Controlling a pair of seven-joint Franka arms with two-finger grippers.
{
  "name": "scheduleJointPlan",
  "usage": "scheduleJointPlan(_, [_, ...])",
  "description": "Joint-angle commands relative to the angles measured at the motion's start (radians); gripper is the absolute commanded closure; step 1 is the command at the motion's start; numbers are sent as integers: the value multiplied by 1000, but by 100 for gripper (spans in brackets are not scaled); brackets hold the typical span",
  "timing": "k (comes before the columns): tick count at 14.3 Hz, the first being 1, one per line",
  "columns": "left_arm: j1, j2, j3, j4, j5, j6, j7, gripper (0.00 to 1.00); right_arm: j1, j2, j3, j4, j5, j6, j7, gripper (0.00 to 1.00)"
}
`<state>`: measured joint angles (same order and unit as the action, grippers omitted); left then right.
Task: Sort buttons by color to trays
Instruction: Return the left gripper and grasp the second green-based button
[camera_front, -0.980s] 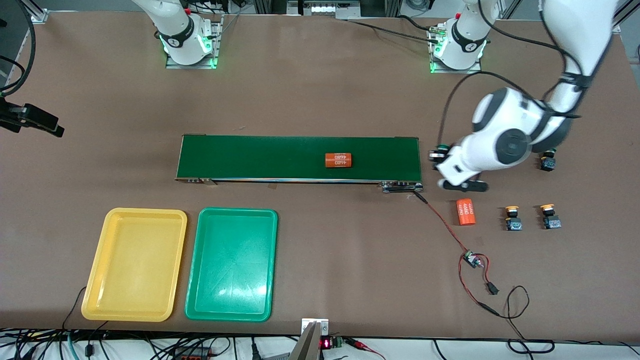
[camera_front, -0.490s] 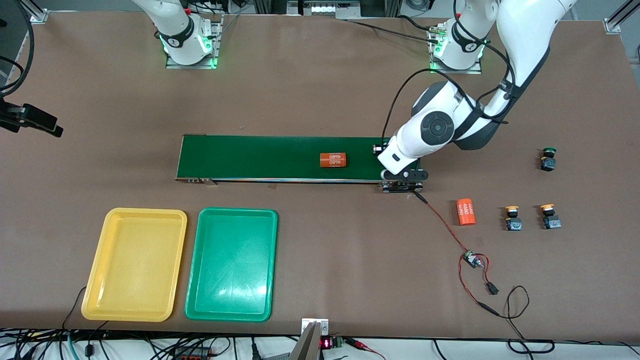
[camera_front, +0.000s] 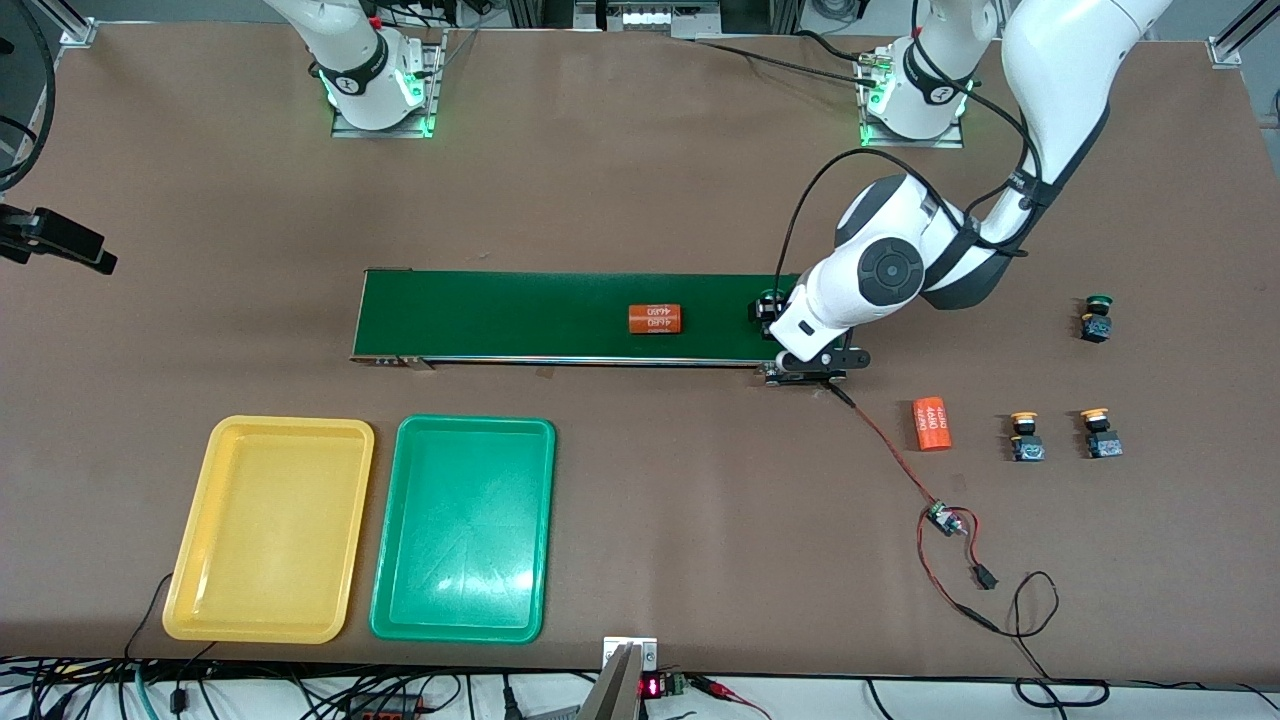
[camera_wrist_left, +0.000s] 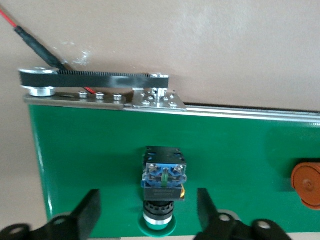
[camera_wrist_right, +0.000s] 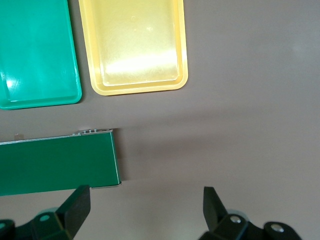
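Button (camera_wrist_left: 164, 187) on the belt (camera_front: 520, 315), green cap, sits at the end toward the left arm, lying on its side between the spread fingers (camera_wrist_left: 89, 212) of the left gripper (camera_wrist_left: 148, 216), which touch neither flank. Judged by looks, it is light, rigid plastic; the blocky black body gives flat faces for a pinch, while the round cap would likely roll. Right gripper (camera_wrist_right: 146, 207), also spread, waits over the table off the belt's other end, near the yellow tray (camera_front: 268, 530) and green tray (camera_front: 463, 528). Three more buttons stay on the table.
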<state>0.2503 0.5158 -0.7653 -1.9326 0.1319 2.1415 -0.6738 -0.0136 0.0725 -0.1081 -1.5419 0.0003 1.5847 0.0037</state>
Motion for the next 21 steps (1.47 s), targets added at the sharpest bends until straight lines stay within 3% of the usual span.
scheduleJointPlan(1, [17,-34,-2,114,2,-183,-21,0,-6,-5,5,-4,-5,4,7,0])
scheduleJointPlan(4, [67,-23,11,279,58,-430,-12,0,-6,-3,5,-4,-5,8,7,0])
scheduleJointPlan(7, [164,-17,38,291,87,-469,-10,0,-6,-3,7,-4,-5,6,7,0])
scheduleJointPlan(9, [217,0,57,287,171,-506,55,0,-5,-3,7,-4,-5,6,7,0])
scheduleJointPlan(18, [556,87,90,235,294,-477,511,0,-3,-3,7,-4,-5,4,7,0])
scheduleJointPlan(21, [619,130,92,221,424,-401,692,0,-3,-5,7,-4,-5,4,7,0])
